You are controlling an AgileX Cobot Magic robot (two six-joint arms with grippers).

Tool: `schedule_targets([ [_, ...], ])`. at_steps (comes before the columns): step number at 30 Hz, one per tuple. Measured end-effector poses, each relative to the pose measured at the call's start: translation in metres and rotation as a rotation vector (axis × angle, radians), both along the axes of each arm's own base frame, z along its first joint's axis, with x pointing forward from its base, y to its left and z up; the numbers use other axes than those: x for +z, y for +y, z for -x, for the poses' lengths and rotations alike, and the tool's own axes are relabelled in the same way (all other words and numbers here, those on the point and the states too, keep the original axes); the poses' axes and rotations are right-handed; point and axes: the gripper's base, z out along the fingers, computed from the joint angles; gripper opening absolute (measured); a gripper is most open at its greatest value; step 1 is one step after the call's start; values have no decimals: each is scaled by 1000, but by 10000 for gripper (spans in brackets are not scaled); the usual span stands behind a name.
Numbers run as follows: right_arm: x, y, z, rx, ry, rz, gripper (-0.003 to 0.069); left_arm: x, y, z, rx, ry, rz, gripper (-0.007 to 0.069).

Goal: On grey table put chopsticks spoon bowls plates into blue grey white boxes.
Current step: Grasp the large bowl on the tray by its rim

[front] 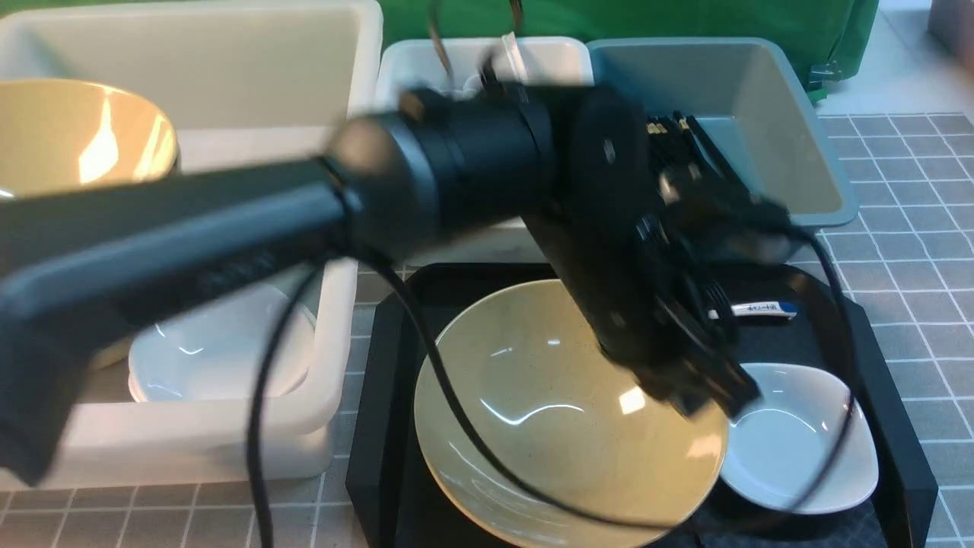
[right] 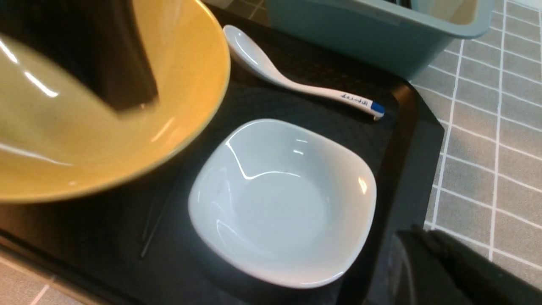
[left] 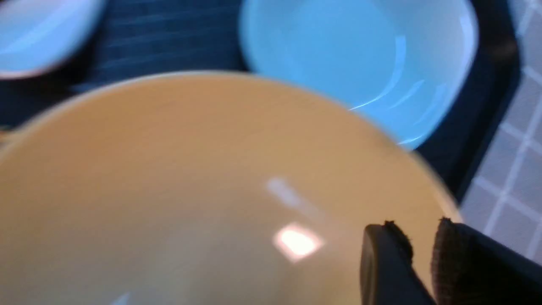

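One spoon [right: 305, 87] shows whole only in right wrist view.

Lab setup: gridded table [front: 913, 251], green backdrop [front: 685, 19]

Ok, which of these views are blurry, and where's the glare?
Front view: the left arm is smeared by motion blur, and glare streaks the tan bowl in the tub. Left wrist view: soft all over, one bright spot on the tray's tan bowl. Right wrist view: white plate and spoon are sharp.

Overhead glare on bowl [front: 533, 396]; left arm [front: 190, 228] motion-blurred.
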Motion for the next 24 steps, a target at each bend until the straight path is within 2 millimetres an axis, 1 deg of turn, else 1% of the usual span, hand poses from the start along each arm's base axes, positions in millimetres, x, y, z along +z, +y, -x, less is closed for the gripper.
schedule_targets([
  [2, 0, 0, 0, 0, 0, 0, 34, 10, 16, -9, 42, -34, -63, 227],
  [3, 0, 0, 0, 0, 0, 0, 34, 15, 30, -16, 86, -65, -126, 292],
  [4, 0, 0, 0, 0, -1, 0, 34, 16, 40, -22, 117, -82, -169, 328],
  [5, 0, 0, 0, 0, -1, 0, 34, 16, 50, -28, 147, -86, -212, 381],
  [8, 0, 0, 0, -1, -5, -1, 34, 7, 65, -44, 215, -89, -267, 472],
  [10, 0, 0, 0, -1, -6, -1, 34, 1, 68, -51, 234, -82, -273, 501],
  [12, -1, 0, -1, -4, -11, -3, 34, -18, 68, -63, 255, -58, -286, 528],
  [13, -1, 0, -1, -4, -12, -3, 34, -19, 68, -64, 256, -57, -287, 528],
  [14, -2, 0, -1, -4, -9, -2, 34, -31, 67, -68, 257, -37, -299, 526],
  [16, -2, 0, -1, -4, -10, -2, 34, -47, 63, -71, 255, 0, -316, 510],
  [19, -2, 0, -1, -5, -12, -3, 34, -68, 60, -75, 233, 47, -348, 426],
  [20, -2, 0, -1, -5, -12, -3, 34, -69, 60, -75, 231, 51, -351, 419],
  [21, -2, 0, -1, -5, -12, -3, 34, -75, 60, -75, 219, 68, -368, 351],
  [23, -2, 0, -1, -5, -12, -3, 34, -77, 61, -74, 203, 79, -388, 217],
  [24, -2, 0, -1, -5, -12, -3, 34, -74, 62, -73, 204, 87, -381, 184],
])
